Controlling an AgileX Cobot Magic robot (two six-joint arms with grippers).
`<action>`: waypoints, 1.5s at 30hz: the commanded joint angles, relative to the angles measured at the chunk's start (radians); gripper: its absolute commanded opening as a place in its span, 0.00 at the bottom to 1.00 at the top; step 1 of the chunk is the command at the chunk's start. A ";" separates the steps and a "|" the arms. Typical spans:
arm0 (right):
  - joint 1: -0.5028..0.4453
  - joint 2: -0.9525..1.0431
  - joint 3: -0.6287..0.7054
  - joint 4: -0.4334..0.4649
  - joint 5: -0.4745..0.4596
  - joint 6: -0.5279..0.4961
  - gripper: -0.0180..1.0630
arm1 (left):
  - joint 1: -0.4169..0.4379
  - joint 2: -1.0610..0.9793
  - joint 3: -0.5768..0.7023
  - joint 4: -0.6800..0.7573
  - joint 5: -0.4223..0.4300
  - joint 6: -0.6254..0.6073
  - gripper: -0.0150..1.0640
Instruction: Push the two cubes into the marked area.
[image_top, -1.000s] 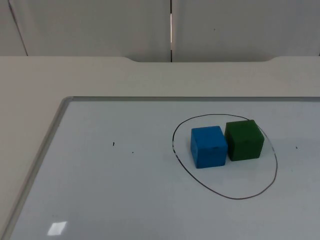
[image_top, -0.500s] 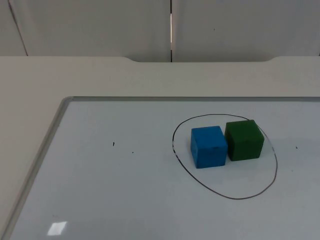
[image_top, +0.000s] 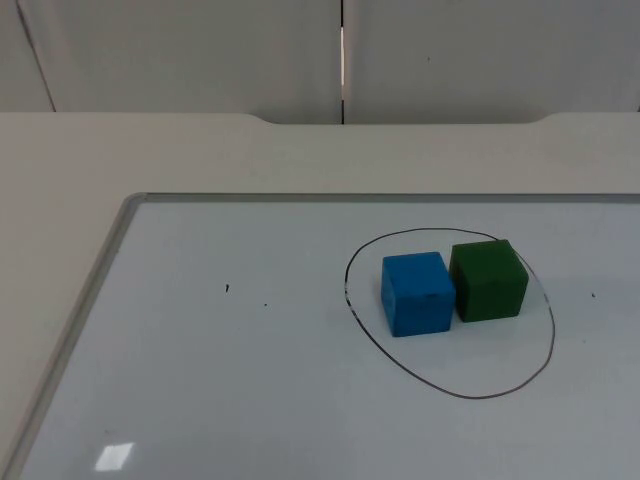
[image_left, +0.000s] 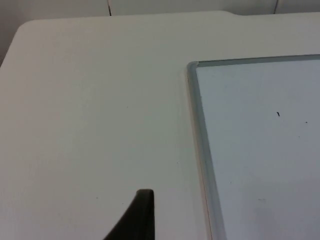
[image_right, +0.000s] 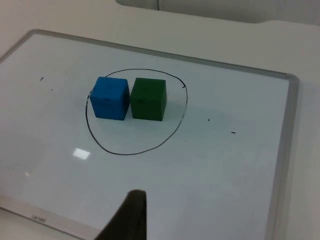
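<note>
The blue cube (image_top: 417, 293) and the green cube (image_top: 488, 279) sit touching side by side inside the hand-drawn black oval (image_top: 449, 392) on the whiteboard (image_top: 200, 380), toward its far right part. The left gripper (image_left: 135, 220) hangs over the white table (image_left: 90, 125) beside the whiteboard's left edge; the right gripper (image_right: 127, 220) hangs above its near edge. Finger spacing cannot be told for either.

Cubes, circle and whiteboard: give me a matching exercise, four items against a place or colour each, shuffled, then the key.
Items:
1. blue cube
2. green cube
3. drawn circle
4. whiteboard frame

Descriptions:
A. grey metal edging
B. thin black line around both cubes
C. inside the circle, on the side nearer the left arm
D. inside the circle, on the side nearer the right arm

Pairs: 1-C, 2-D, 3-B, 4-A
</note>
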 joint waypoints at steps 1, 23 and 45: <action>-0.003 -0.003 0.003 -0.001 -0.007 0.002 0.99 | 0.004 -0.004 0.004 0.007 0.000 -0.005 0.99; -0.005 -0.003 0.003 -0.001 -0.007 0.002 0.99 | 0.004 -0.004 0.004 0.007 0.000 -0.005 0.99; -0.184 -0.003 0.003 -0.003 -0.007 0.002 0.99 | 0.004 -0.004 0.004 0.007 0.000 -0.005 0.99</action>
